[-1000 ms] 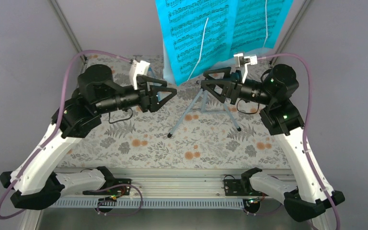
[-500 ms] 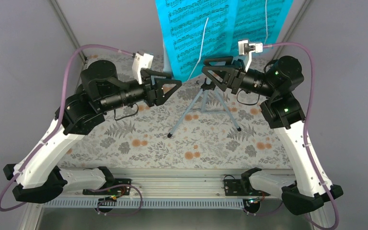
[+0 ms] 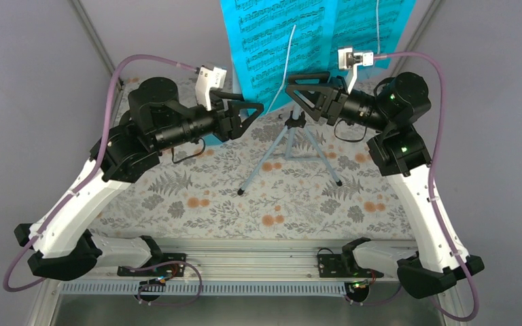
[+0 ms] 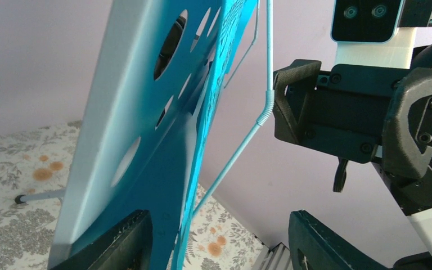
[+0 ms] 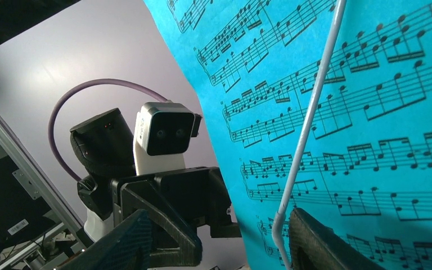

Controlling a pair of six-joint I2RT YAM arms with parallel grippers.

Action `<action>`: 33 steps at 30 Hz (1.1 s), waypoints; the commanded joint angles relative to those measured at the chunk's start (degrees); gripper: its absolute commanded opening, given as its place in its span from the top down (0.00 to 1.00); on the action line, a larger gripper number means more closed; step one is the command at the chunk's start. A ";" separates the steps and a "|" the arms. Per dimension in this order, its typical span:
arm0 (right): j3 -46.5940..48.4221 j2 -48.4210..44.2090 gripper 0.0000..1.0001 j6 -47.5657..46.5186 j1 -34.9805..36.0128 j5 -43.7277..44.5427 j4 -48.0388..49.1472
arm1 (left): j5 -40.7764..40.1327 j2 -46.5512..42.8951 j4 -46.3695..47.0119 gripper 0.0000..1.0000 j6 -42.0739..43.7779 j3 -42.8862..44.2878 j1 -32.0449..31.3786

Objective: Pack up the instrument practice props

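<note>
- Far left, a purple cable [image 3: 119, 71] is looping over the left arm, which is reaching across the flowered table [image 3: 197, 204].
- The left claw [image 3: 250, 113] is hovering released, its fingers spread wide. In its wrist view the lower corner of the perforated desk [image 4: 124, 129] and the edge of the teal sheet-music pages [image 4: 220, 73] are sitting between them. I cannot tell if anything is touching.
- In the middle, the light blue music stand [image 3: 264, 163] is standing upright on its tripod legs, with the pages rising off the top of the overhead view.
- A thin wire page holder [image 5: 309, 124] is lying across the printed staves, between the claws and the paper.
- The right claw [image 3: 298, 88] is also hanging released, facing the left one. The page's lower edge and that wire are lying between its fingers.
- Behind it, the left arm's camera [image 5: 166, 132] is looking back.
</note>
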 commanded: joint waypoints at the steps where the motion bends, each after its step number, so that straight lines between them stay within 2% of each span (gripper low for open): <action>1: 2.68 1.32 0.45 1.06 0.36 1.08 1.25 | -1.79 1.07 -0.49 0.41 1.48 2.67 -0.43; 7: 4.85 4.16 0.48 2.91 0.46 1.29 2.44 | -2.86 2.58 0.44 0.44 2.19 3.47 -0.43; 12: 5.57 5.37 0.52 4.20 0.55 2.02 3.94 | -3.12 3.28 2.30 0.52 2.48 2.94 -0.43; 18: 6.57 7.61 0.59 6.12 0.80 1.82 6.56 | -5.19 2.60 3.22 0.72 2.83 1.93 -0.43; 22: 6.80 8.61 0.73 6.40 0.95 0.90 8.51 | -7.11 1.00 4.26 0.89 2.94 -0.08 -0.43; 24: 6.21 8.36 0.85 5.58 0.98 0.39 9.72 | -8.02 0.48 4.41 0.97 2.95 -0.60 -0.43; 25: 5.81 8.12 0.94 5.00 0.97 0.61 10.04 | -8.29 0.23 4.56 0.97 3.09 -0.88 -0.43; 26: 5.26 7.79 0.96 4.35 0.98 0.95 10.28 | -8.42 0.00 4.56 0.98 3.32 -1.06 -0.43; 33: 1.95 6.68 0.96 3.03 1.00 1.72 12.77 | -11.70 -2.17 2.88 0.98 3.61 -2.80 -0.34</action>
